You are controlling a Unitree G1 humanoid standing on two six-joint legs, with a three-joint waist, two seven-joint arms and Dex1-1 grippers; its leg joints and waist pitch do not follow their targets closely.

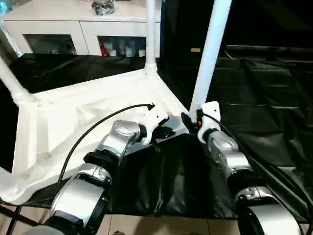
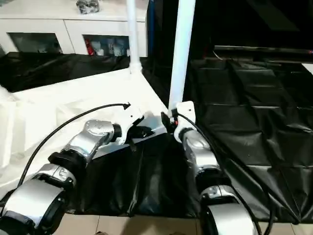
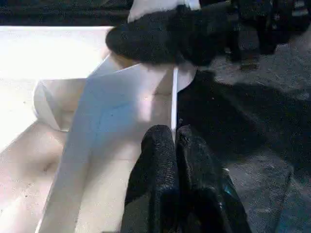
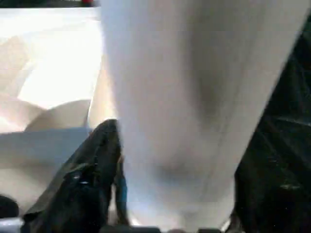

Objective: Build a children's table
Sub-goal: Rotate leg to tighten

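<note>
A large white plastic rectangular tabletop point(image 1: 83, 122) lies upside down on black plastic sheeting point(image 1: 274, 98) spread over the floor, its ribbed underside facing up. Behind it stands a white cabinet with glass doors point(image 1: 73, 29). Long white tapered tube legs rise from the tabletop's corners: one at the far corner point(image 1: 150, 34), one at the left corner point(image 1: 12, 81), and one at the near right corner point(image 1: 210, 54), leaning slightly. The right gripper point(image 2: 168, 122) sits at the base of this near leg, its two black fingers standing wide around the tube, which the right wrist view shows between them. The left gripper point(image 3: 174, 165) has its fingers pressed together, resting at the thin edge wall of the tabletop just beside that corner socket. The tabletop looks stiff but light and likely to slide on the slick sheeting, so steadying its rim makes sense. The leg seems hollow, light, smooth and slippery; low near the socket looks the best place to grasp it.
</note>
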